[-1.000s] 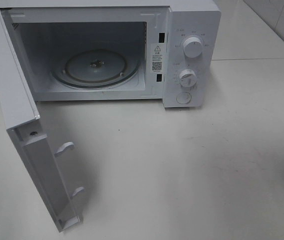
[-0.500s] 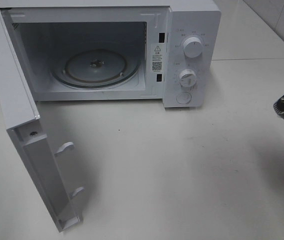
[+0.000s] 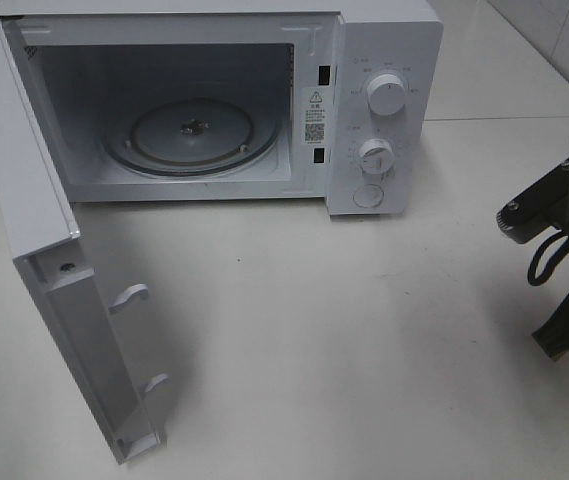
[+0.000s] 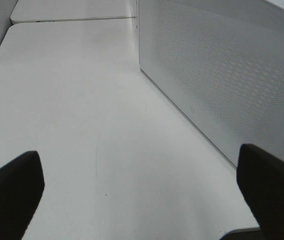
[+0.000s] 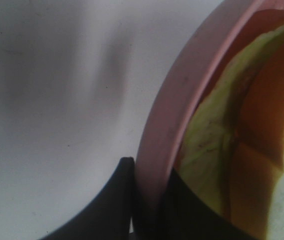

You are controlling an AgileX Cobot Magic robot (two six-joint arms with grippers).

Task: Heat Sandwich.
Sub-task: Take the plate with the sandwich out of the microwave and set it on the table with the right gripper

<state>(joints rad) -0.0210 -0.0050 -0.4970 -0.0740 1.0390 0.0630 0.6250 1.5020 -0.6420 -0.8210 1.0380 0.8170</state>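
The sandwich [image 5: 251, 150] shows only in the right wrist view, very close: pale green filling and tan-brown crust, lying on a round pink plate [image 5: 181, 100]. My right gripper [image 5: 149, 197] is shut on the plate's rim, one dark finger on each side of it. In the exterior high view only part of the right arm [image 3: 564, 230] shows at the right edge; plate and sandwich are out of that view. My left gripper [image 4: 141, 192] is open over bare table, with nothing between its fingers, beside the microwave's perforated side [image 4: 221, 75].
The white microwave [image 3: 384, 60] stands at the back of the white table [image 3: 364, 350]. Its door [image 3: 54, 260] swings open to the front left. The glass turntable [image 3: 192, 135] inside carries nothing. Two knobs [image 3: 384, 97] are on the right panel.
The right arm has come into the exterior high view from the right edge and moved further left. The microwave and its door have not moved.
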